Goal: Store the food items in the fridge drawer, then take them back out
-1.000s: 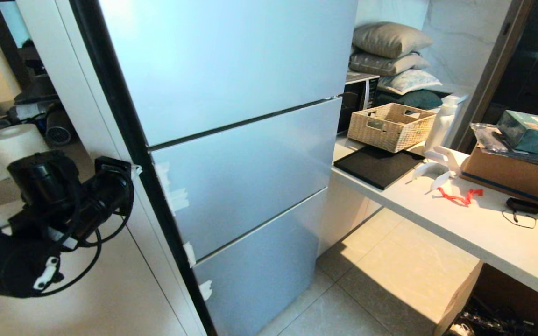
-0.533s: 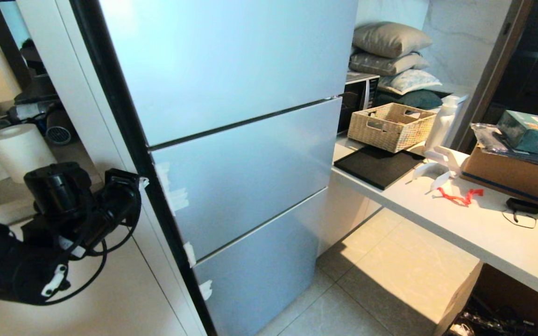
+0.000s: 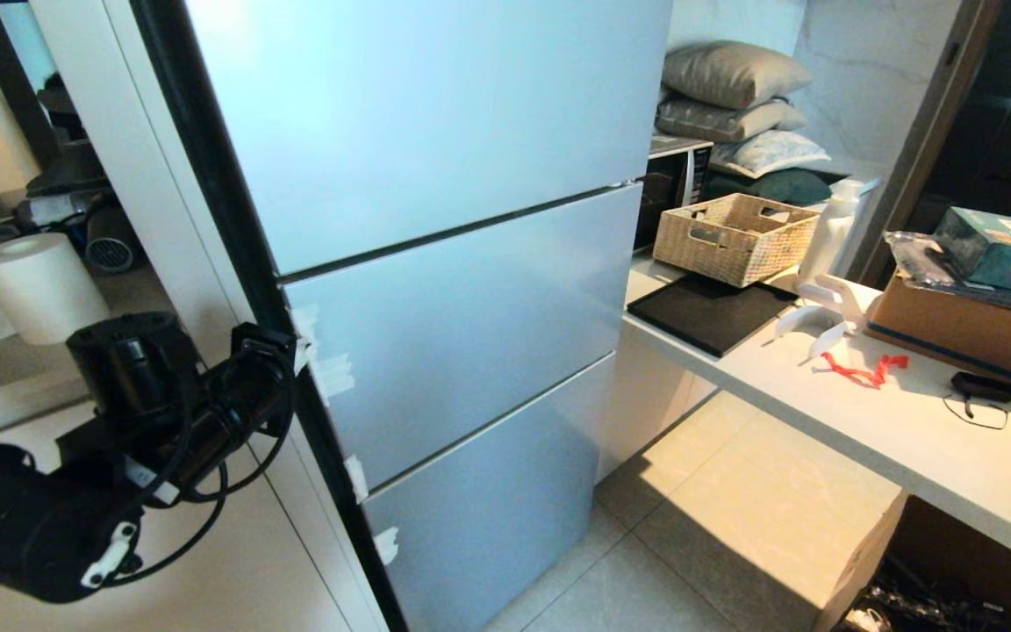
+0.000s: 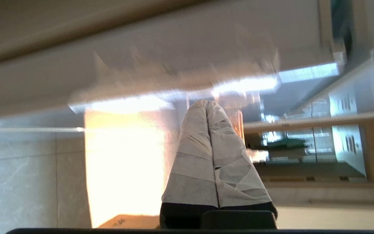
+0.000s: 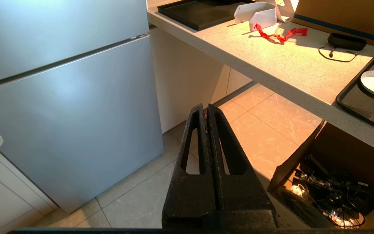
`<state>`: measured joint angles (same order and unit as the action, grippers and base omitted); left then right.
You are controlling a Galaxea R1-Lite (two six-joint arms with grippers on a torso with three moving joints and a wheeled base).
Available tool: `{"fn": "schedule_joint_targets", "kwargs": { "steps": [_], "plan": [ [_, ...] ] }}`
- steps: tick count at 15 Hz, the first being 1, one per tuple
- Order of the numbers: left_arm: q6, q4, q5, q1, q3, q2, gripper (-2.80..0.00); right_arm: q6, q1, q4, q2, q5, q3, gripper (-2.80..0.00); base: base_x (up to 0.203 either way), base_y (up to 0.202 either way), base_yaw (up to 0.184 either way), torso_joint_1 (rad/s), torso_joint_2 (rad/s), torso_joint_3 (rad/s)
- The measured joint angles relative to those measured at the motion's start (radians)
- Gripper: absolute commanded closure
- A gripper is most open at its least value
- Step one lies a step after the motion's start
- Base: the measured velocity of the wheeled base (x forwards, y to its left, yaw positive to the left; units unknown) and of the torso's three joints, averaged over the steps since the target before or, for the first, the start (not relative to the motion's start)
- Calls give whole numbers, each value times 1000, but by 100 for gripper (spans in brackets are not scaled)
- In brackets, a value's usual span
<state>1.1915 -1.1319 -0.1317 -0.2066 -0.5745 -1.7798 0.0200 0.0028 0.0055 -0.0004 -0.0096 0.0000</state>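
The fridge (image 3: 453, 307) stands straight ahead with all three pale silver-blue door panels closed. White tape scraps mark its left edge. The food items and the fridge drawer are out of view. My left gripper (image 3: 299, 351) reaches in from the lower left, and its tape-wrapped tips sit right at the left edge of the middle panel. In the left wrist view the left gripper (image 4: 206, 103) is shut, with nothing between its white-wrapped fingers. My right gripper (image 5: 205, 107) hangs shut and empty over the floor tiles, beside the fridge's bottom panel (image 5: 60, 97).
A counter (image 3: 821, 386) runs along the right with a wicker basket (image 3: 734, 237), a black tray (image 3: 707, 312) and boxes. An open cardboard box (image 5: 336, 182) of cables sits on the floor under it. A beige cabinet (image 3: 233, 544) and a paper roll (image 3: 36, 285) are on the left.
My left arm has moved right and a little down, bringing its gripper tips from the cabinet side up to the fridge's left edge. Nothing else moved.
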Motion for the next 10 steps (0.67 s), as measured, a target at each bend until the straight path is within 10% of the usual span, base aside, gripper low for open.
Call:
{"fn": "schedule_joint_targets", "kwargs": {
  "steps": [10],
  "plan": [
    [-15, 0, -34, 12, 38, 61, 0, 0, 0, 0, 0, 0, 0, 0, 0, 0, 0, 0, 0, 0]
  ]
}}
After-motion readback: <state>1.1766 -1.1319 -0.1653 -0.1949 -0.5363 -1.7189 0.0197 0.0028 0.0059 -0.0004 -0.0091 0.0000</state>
